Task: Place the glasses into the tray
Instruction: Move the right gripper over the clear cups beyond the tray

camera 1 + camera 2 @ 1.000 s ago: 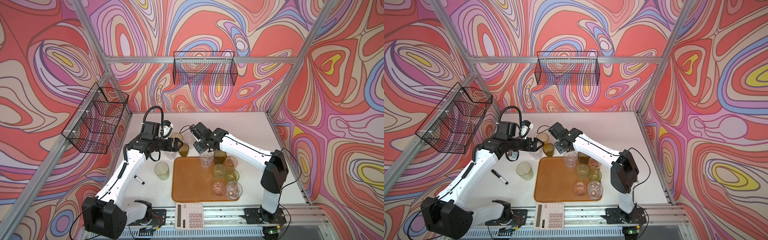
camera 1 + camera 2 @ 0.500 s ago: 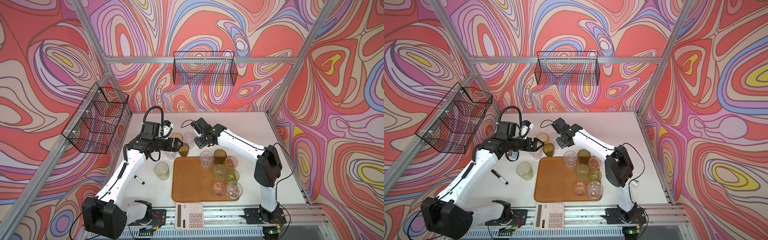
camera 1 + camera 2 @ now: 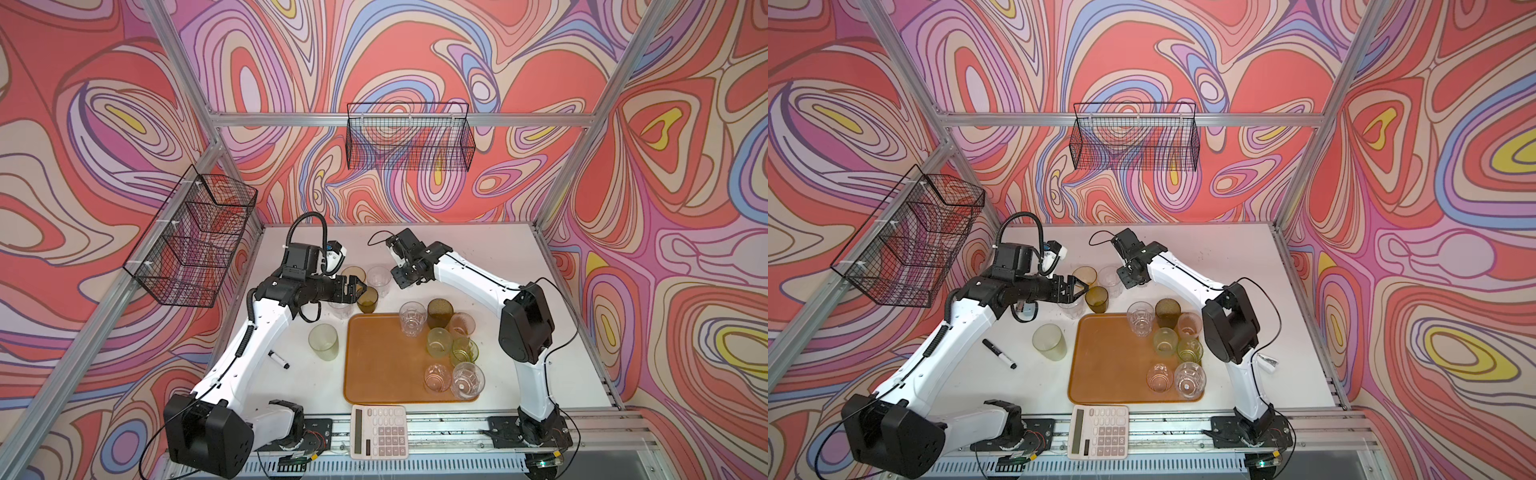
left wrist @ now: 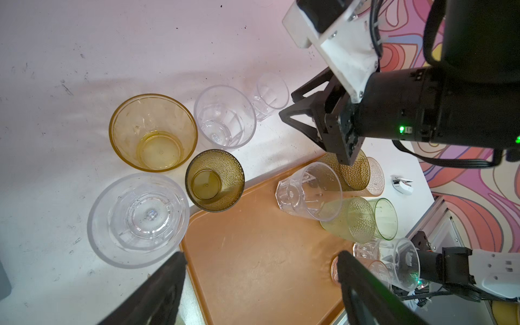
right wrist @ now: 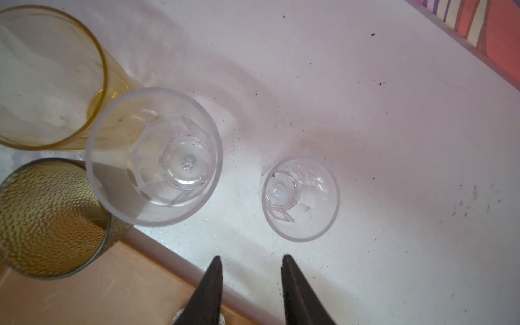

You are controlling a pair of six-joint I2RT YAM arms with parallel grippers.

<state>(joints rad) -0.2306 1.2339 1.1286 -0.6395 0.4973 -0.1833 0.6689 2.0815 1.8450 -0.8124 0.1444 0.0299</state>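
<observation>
The orange-brown tray (image 3: 374, 365) (image 3: 1108, 365) holds several glasses along its right side, among them a clear faceted one (image 3: 412, 319) and an olive-brown one (image 3: 439, 312). Behind the tray stand an amber glass (image 3: 354, 274) (image 5: 47, 76), a clear glass (image 3: 378, 279) (image 5: 154, 157), an olive glass (image 3: 367, 300) (image 4: 214, 180) and a wide clear glass (image 4: 138, 216). A pale green glass (image 3: 323, 341) stands left of the tray. My left gripper (image 3: 359, 286) (image 4: 261, 254) hangs wide open and empty by the olive glass. My right gripper (image 3: 403, 277) (image 5: 251, 256) is open and empty, just short of a small clear glass (image 5: 301, 197).
A pink calculator (image 3: 379, 432) lies at the front edge below the tray. A black marker (image 3: 278, 360) lies by the left arm. Wire baskets hang on the left wall (image 3: 195, 241) and back wall (image 3: 409, 137). A small white clip (image 3: 1268, 362) lies beside the right arm.
My right gripper has drawn back from over the tray's glasses toward the rear of the table, ending beside the small clear glass. The left arm has not moved.
</observation>
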